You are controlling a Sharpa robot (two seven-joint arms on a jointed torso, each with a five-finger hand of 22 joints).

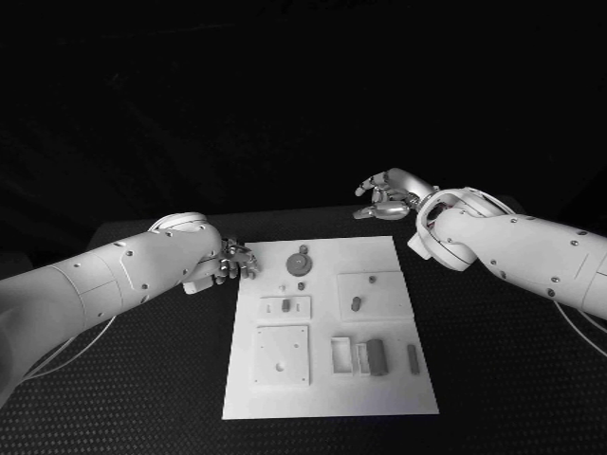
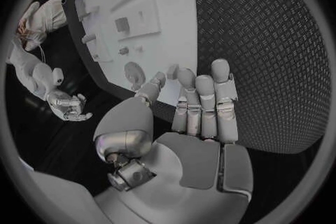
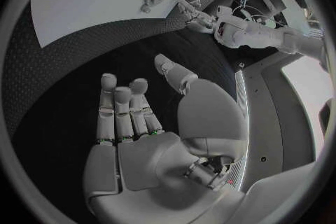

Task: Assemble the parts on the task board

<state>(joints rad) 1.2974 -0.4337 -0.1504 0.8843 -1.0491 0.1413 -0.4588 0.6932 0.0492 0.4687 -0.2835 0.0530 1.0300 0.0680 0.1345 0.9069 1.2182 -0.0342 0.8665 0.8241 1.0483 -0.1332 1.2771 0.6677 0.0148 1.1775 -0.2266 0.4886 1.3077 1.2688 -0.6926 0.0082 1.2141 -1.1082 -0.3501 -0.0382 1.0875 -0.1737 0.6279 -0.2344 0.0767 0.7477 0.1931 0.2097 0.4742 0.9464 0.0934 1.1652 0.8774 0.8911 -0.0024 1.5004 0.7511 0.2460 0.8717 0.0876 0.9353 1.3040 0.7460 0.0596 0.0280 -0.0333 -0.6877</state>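
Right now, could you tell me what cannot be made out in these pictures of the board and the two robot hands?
- Head view: the left robot hand at the board's left edge is half hidden by its own arm, so touch cannot be told.
- Head view: the right robot hand is small against the dark beyond the table's far edge.
- Head view: the parts are too small to tell their shapes or seating.
- Left wrist view: the fingers cover the board's near corner.
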